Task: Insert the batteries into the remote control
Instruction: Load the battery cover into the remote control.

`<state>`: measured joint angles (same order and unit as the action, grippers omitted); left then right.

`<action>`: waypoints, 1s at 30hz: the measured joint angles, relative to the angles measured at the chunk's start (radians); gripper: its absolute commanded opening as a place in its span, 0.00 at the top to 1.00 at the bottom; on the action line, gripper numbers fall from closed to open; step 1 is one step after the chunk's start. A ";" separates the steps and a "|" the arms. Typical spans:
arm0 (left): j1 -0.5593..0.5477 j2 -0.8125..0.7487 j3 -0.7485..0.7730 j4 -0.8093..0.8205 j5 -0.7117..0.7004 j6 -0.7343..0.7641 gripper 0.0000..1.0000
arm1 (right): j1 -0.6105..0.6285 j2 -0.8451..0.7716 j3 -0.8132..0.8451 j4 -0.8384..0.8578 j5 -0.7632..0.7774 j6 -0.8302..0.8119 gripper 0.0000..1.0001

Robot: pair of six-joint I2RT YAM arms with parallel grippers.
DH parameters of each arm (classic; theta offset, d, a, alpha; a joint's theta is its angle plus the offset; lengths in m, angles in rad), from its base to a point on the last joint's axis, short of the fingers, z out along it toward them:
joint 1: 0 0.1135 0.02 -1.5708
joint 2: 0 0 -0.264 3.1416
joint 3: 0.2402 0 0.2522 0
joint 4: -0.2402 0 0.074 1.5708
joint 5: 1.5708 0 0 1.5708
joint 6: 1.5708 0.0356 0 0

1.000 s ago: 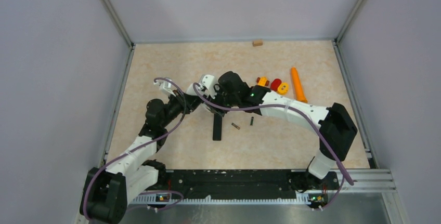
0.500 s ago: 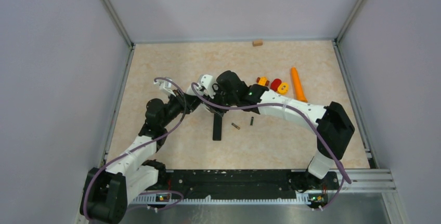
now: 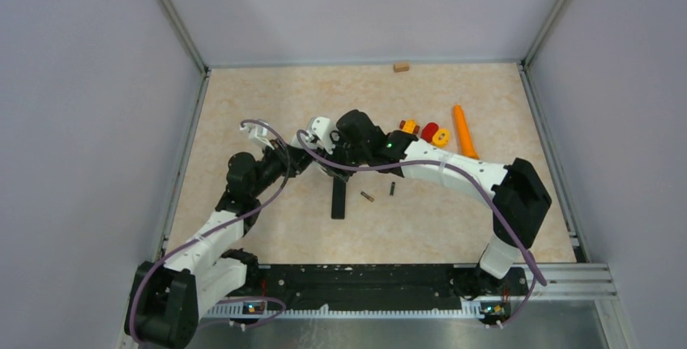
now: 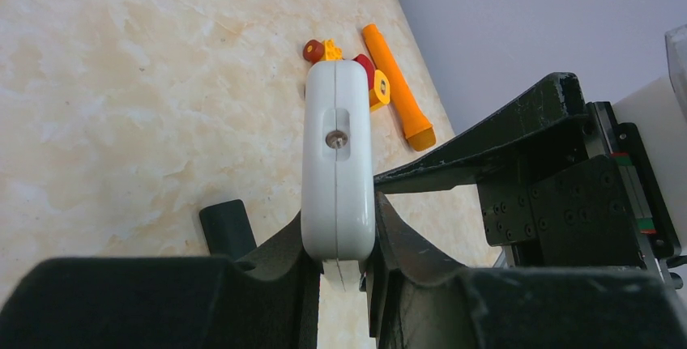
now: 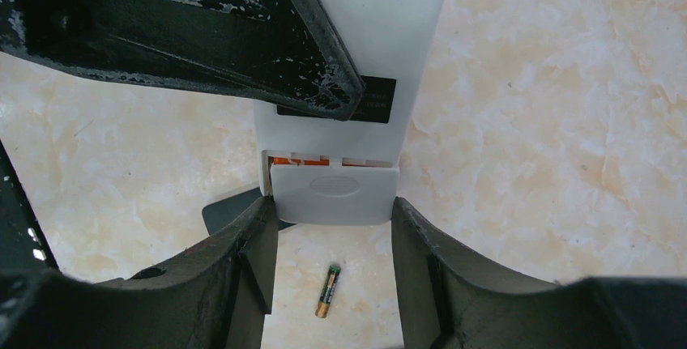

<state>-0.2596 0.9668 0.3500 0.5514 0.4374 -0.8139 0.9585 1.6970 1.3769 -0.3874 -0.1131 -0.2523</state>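
With your left gripper [image 4: 339, 240] clamped on the white remote control [image 4: 337, 122] and your right gripper [image 5: 334, 223] pinching its part-slid battery cover [image 5: 334, 193], draw the cover straight along the body, no twisting, while the batteries [image 3: 367, 197] lie on the table [image 3: 243, 98] nearby

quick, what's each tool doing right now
left tool: closed on the white remote
right tool: closed on the white remote too, at its battery-cover end
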 measured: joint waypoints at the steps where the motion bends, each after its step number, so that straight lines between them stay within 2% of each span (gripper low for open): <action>1: 0.000 0.000 0.002 -0.003 0.000 0.000 1.00 | 0.000 0.000 0.000 0.000 -0.001 -0.001 0.54; 24: 0.000 0.013 0.013 -0.039 -0.008 -0.003 1.00 | 0.008 0.009 0.000 -0.001 -0.058 -0.008 0.54; 30: 0.002 0.013 0.013 -0.038 -0.024 -0.002 1.00 | 0.015 0.034 0.033 -0.011 -0.031 0.030 0.54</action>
<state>-0.2573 0.9802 0.3630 0.5137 0.4137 -0.8158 0.9733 1.7309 1.4097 -0.3988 -0.1444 -0.2226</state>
